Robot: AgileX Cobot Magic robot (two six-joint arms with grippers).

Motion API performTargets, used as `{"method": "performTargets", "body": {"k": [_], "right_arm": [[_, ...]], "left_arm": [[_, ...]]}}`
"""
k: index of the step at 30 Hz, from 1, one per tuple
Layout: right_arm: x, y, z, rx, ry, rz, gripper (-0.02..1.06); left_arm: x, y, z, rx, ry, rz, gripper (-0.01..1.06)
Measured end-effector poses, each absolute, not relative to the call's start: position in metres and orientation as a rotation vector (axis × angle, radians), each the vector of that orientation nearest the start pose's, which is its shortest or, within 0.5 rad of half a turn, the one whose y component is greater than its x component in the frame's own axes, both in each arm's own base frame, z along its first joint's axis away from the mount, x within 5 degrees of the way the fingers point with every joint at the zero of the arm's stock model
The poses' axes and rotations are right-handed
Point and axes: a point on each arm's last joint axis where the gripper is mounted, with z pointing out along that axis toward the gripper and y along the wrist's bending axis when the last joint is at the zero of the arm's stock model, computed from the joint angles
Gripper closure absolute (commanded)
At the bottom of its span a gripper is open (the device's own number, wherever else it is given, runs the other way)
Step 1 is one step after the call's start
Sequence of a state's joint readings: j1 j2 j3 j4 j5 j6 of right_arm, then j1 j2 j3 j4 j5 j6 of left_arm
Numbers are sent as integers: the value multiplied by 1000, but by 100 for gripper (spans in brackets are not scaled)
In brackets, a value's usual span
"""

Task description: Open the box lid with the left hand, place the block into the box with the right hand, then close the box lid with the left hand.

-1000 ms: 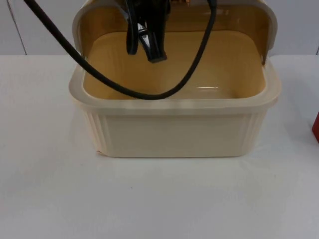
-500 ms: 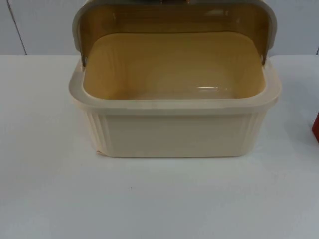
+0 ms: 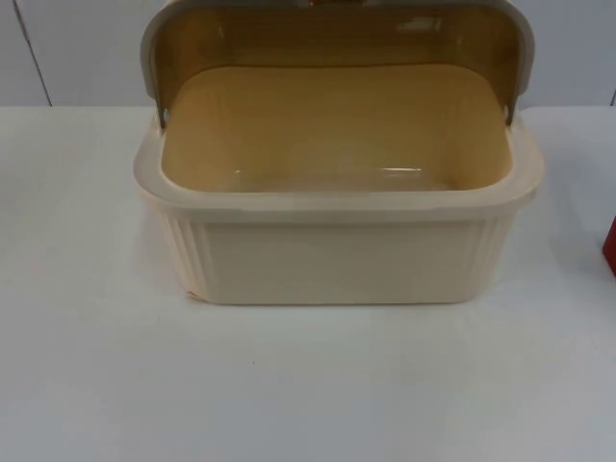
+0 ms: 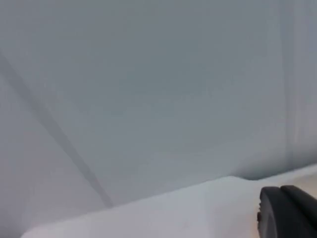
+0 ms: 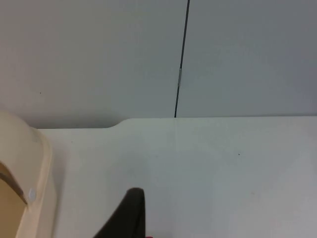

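The cream box [image 3: 337,255] stands in the middle of the table in the top view. Its cream lid [image 3: 337,34] is swung up and stands upright at the back rim. I see nothing lying inside the box. A red block [image 3: 610,245] sits on the table right of the box, cut off by the picture's edge. In the left wrist view my left gripper [image 4: 287,215] faces the grey wall and the table's far edge. My right gripper [image 5: 130,215] hangs over bare table, with the box's rim [image 5: 25,163] beside it.
The white table [image 3: 289,385] stretches in front of the box and to both sides. The grey partition wall [image 3: 58,48] closes the table behind the box. A dark seam [image 5: 181,74] runs down the wall in the right wrist view.
The left arm, which hung over the box's inside one second ago, has withdrawn out of the top view. The lid has stayed up and the box has not shifted.
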State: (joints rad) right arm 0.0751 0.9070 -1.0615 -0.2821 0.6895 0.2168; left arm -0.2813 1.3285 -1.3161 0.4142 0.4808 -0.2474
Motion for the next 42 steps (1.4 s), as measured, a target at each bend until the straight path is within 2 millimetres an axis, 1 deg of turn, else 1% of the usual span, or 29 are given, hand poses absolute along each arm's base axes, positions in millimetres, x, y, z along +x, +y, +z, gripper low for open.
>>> {"method": "performTargets", "body": {"k": [1, 2, 3, 5, 7, 11, 14, 18, 21, 27, 28, 29, 30, 31, 32, 33, 34, 35, 36, 37, 40, 42], "right_arm": [[177, -3, 413, 36, 1994, -132, 0], [177, -3, 413, 36, 1994, -132, 0], [177, -3, 413, 36, 1994, -132, 0], [177, -3, 413, 36, 1994, -132, 0], [177, -3, 413, 36, 1994, -132, 0], [177, -3, 413, 36, 1994, -132, 0], [177, -3, 413, 36, 1994, -132, 0], [177, -3, 413, 36, 1994, -132, 0], [177, -3, 413, 36, 1994, -132, 0], [177, -3, 413, 40, 1993, -130, 0], [177, -3, 413, 40, 1993, -130, 0], [177, -3, 413, 40, 1993, -130, 0], [177, -3, 413, 40, 1993, -130, 0], [177, -3, 413, 40, 1993, -130, 0], [177, -3, 413, 40, 1993, -130, 0], [177, -3, 413, 40, 1993, -130, 0], [177, -3, 413, 40, 1993, -130, 0], [177, -3, 413, 40, 1993, -130, 0], [177, -3, 413, 40, 1993, -130, 0], [177, -3, 413, 40, 1993, -130, 0], [177, -3, 413, 40, 1993, -130, 0], [177, -3, 413, 41, 1996, -130, 0]], "left_arm": [[296, -54, 415, 205, 1928, 82, 105], [296, -54, 415, 205, 1928, 82, 105], [298, -41, 415, 150, 1940, 94, 105], [298, -22, 413, 75, 1972, 126, 105], [298, -9, 411, 24, 2002, 155, 105], [297, -3, 404, -13, 2038, 147, 105], [297, -7, 394, -36, 2068, 83, 105], [297, -9, 389, -12, 2077, 65, 105], [297, -10, 389, -5, 2077, 56, 105], [297, -10, 389, 64, 2078, 93, 105], [297, -10, 389, 64, 2078, 93, 103], [297, -10, 389, 64, 2082, 93, 103], [296, -10, 388, 66, 2084, 94, 96], [296, -10, 388, 67, 2084, 92, 87], [296, -10, 388, 66, 2085, 89, 70], [296, -11, 388, 62, 2086, 79, 45], [296, -11, 388, 62, 2086, 79, 17], [296, -11, 388, 61, 2086, 77, 17], [296, -11, 388, 55, 2087, 67, 0], [296, -12, 388, 47, 2088, 52, 2], [293, -14, 390, 24, 2086, 6, 3], [286, -16, 397, 2, 2070, -47, 3]]}}
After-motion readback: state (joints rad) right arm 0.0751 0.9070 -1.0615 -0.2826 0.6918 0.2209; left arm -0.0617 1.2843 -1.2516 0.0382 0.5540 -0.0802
